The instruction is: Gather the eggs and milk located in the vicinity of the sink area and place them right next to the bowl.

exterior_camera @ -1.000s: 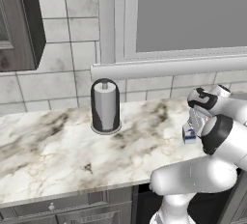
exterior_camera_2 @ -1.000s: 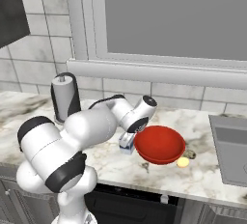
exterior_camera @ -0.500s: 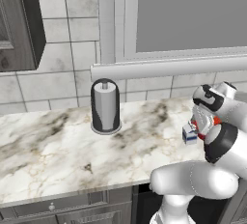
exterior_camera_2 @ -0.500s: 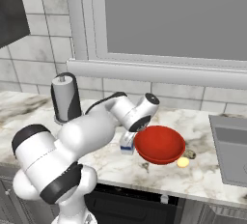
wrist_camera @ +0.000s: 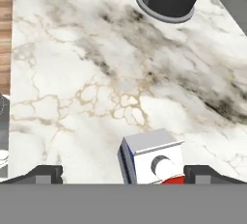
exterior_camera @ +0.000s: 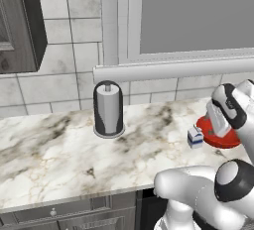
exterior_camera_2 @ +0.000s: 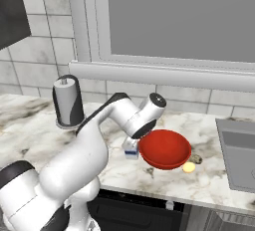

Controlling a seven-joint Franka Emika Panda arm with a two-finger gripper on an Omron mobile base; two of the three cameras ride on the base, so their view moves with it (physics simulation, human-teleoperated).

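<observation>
The milk (exterior_camera_2: 130, 149) is a small white carton with a blue band, standing upright on the marble counter right against the left side of the red bowl (exterior_camera_2: 165, 148). The eggs (exterior_camera_2: 189, 167) show as one pale-yellow ball lying at the bowl's front right rim. My gripper (wrist_camera: 126, 175) hangs open just above the carton (wrist_camera: 152, 158); its dark fingertips (wrist_camera: 46, 174) stand wide on either side, clear of it. From the left, the hand (exterior_camera: 217, 119) covers part of the bowl (exterior_camera: 225, 140), with the carton (exterior_camera: 195, 137) beside it.
A black-and-grey paper-towel holder (exterior_camera: 108, 110) stands on the counter to the left, near the tiled wall. The grey sink (exterior_camera_2: 240, 150) lies to the right of the bowl. The counter's front edge (wrist_camera: 11, 49) runs well in front of the carton.
The hand has drawn up and back from the milk carton, which stays standing beside the bowl. The jaws remain wide open.
</observation>
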